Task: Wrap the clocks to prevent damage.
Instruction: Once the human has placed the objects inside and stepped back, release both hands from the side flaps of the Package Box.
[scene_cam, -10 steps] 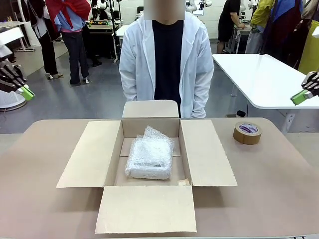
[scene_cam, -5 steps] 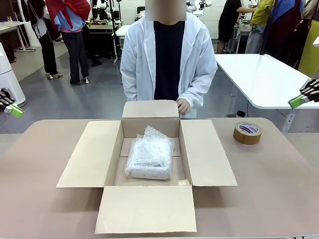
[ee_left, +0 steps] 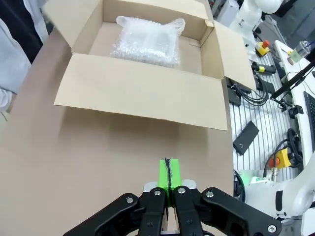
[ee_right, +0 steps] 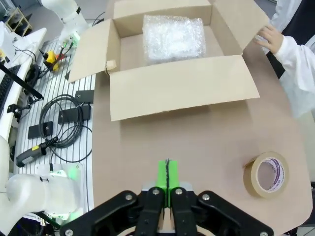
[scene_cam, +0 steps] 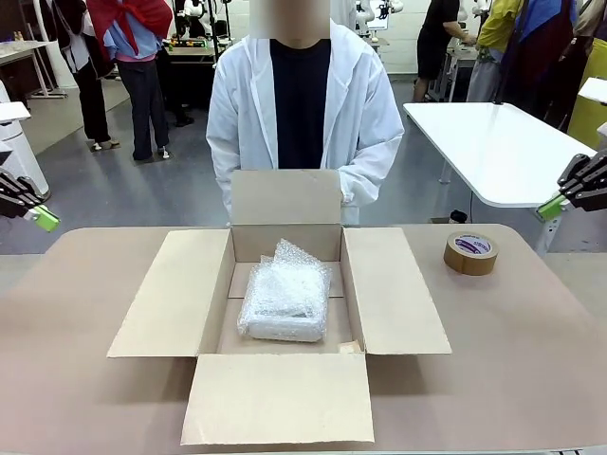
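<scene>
Bubble-wrapped clocks [scene_cam: 285, 301] inside open carton [scene_cam: 389, 294], tape roll [scene_cam: 470, 253] to its right, person [scene_cam: 302, 104] behind.

The clocks [scene_cam: 285, 301] are recorded as translucent white bubble wrap, bubble-dotted. The carton [scene_cam: 398, 294] is noted as plain brown card, the table [scene_cam: 531, 360] as darker beige-brown. The tape roll [scene_cam: 470, 253] is brown, its core seemingly white with purple print, too small to be read. Green pads on black fingers are noted on the left gripper [scene_cam: 43, 219] and right gripper [scene_cam: 550, 207]. A white coat [scene_cam: 370, 123] over a black shirt [scene_cam: 301, 104] is worn by the person [scene_cam: 242, 114].
</scene>
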